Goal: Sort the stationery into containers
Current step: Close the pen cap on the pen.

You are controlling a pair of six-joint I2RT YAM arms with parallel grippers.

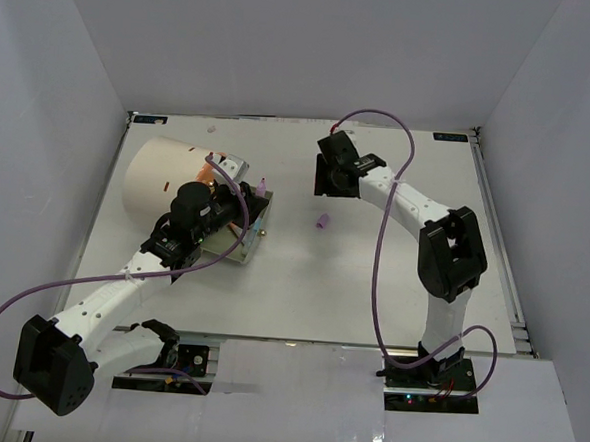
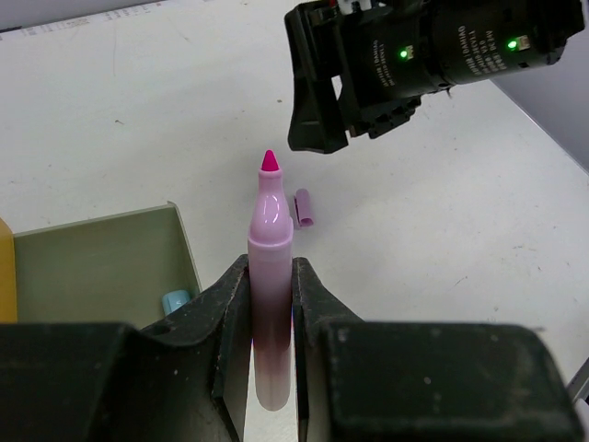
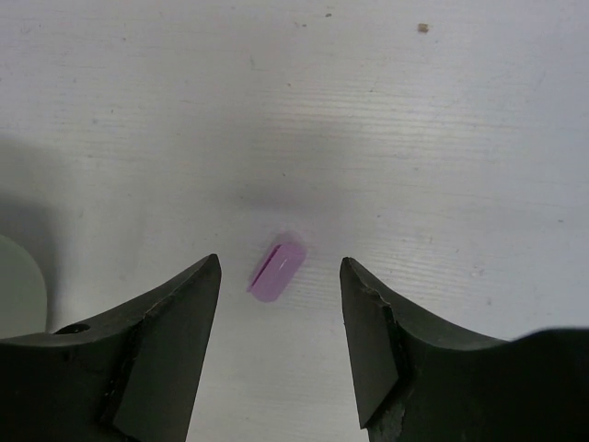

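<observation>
One marker (image 2: 271,226), pale pink with a darker magenta tip, is clamped in the left pincer (image 2: 271,267). The two black fingers (image 2: 230,304) press on its barrel from either side. The tip is bare and points away from the wrist, out over the tabletop (image 1: 371,286). Beyond the tip, a small purple cap (image 2: 305,207) lies on its side on the bare white surface, apart from the marker.

The right pincer (image 3: 280,267) hangs above that cap with its jaws spread wide and nothing between them. In its wrist view the cap shows in the gap between the two fingertips, down on the tabletop and touching neither.

Left of the held marker is an open olive drawer (image 2: 101,267), and a small light-blue piece (image 2: 175,299) shows at its near corner, partly hidden by the finger. In the top view the drawer sits at the orange end of a large cream cylinder (image 1: 162,178), which lies on its side toward the far left of the tabletop. The left arm reaches over the drawer, while the right arm bends in from the right side, and the cap lies between the two pincers.
</observation>
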